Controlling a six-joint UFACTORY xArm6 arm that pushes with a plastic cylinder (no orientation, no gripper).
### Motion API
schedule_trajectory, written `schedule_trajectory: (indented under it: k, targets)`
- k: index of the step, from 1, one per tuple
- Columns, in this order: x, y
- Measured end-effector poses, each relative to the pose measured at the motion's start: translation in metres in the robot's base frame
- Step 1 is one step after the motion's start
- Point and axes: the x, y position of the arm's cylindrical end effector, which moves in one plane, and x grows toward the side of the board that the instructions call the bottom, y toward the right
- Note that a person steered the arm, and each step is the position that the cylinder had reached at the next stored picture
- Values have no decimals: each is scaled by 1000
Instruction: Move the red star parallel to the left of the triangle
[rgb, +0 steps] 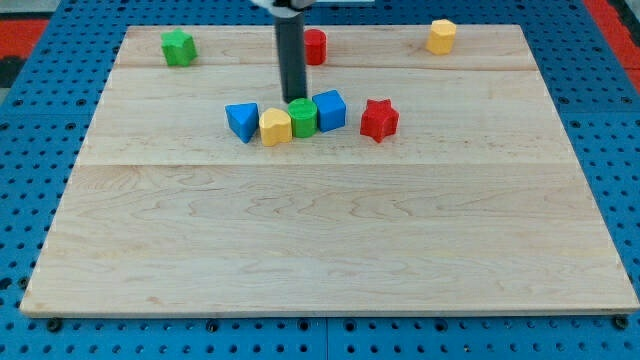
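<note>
The red star (379, 119) lies on the wooden board, right of centre in the upper half. The blue triangle (241, 120) lies to its left, at the left end of a tight row: blue triangle, yellow heart-like block (275, 127), green round block (303, 116), blue cube (330, 109). My tip (293, 97) is the lower end of the dark rod, just above and behind the green round block, at its upper left. The tip is well left of the red star, with the blue cube between them.
A green star-like block (178, 47) sits at the board's top left. A red block (315, 47) sits at top centre, partly behind the rod. A yellow block (441, 36) sits at top right. The board (320, 240) rests on a blue pegboard surface.
</note>
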Motion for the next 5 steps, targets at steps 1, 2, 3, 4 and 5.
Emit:
schedule_trajectory:
  k: [1,2,3,4,5]
  targets:
    - [-9,53]
    - [45,79]
    - [73,84]
    - [38,108]
    - [54,148]
